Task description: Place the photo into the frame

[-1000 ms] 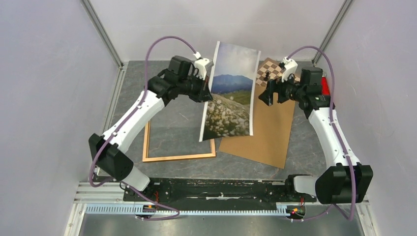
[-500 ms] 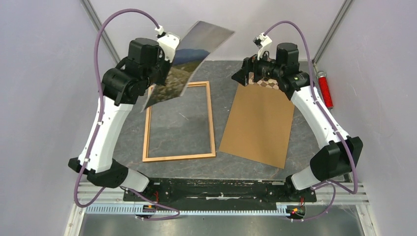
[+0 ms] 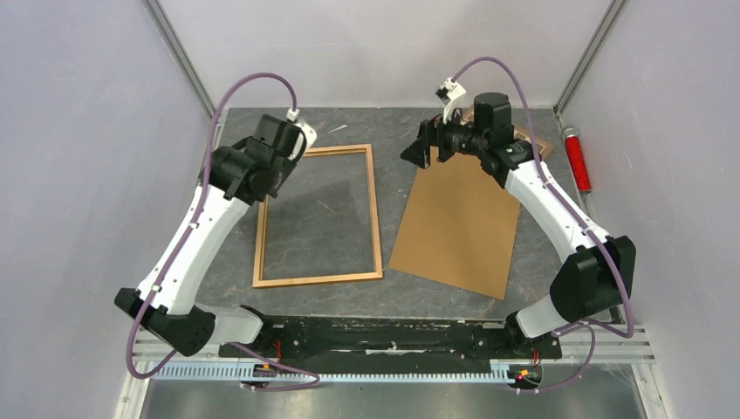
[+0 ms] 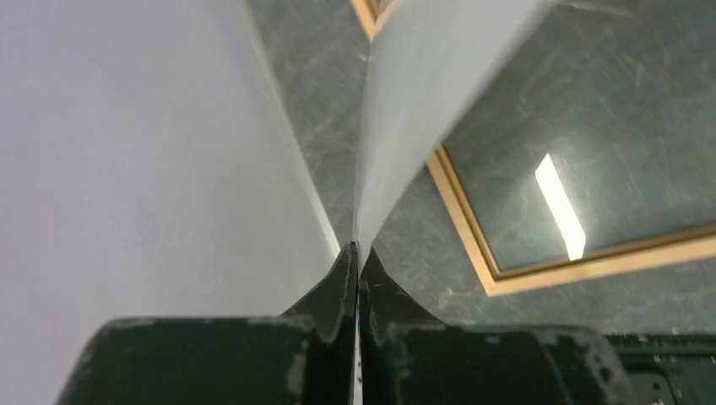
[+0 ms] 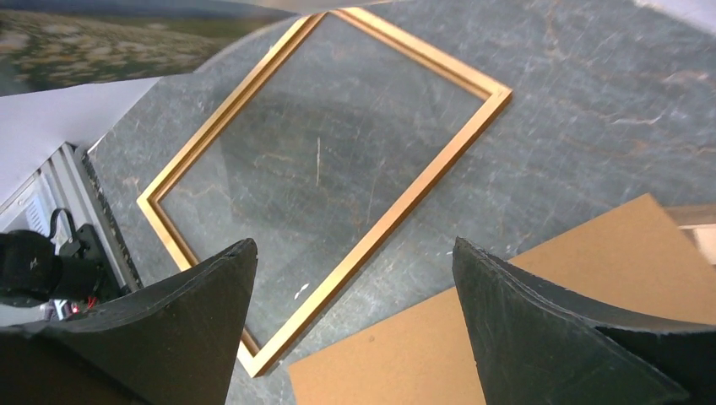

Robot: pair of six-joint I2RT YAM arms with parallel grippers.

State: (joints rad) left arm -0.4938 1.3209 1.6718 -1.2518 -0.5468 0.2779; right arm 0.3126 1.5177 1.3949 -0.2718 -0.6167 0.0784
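nearest my bases the frame (image 3: pixel 377 218) lies flat on the grey table (image 3: pixel 541 262), which shows through its opening. just to its right a brown backing board (image 3: pixel 458 223) also lies flat. it is turned a little, with its near left corner just beside the frame's near right corner.

further out, my left gripper (image 4: pixel 358 253) hangs over the frame's far left corner. its jaws are pressed tight on the edge of the photo (image 4: pixel 414 93). the sheet stands out of the pinch, clear of the table, and bows over toward the frame with its plain white back facing me. from above i can hardly make it out.

my right gripper (image 5: pixel 353 245) sits over the far end of the backing board, fingers spread wide with nothing between them, looking across at the frame. beyond, by the right wall, lies a small red thing (image 3: pixel 576 159).
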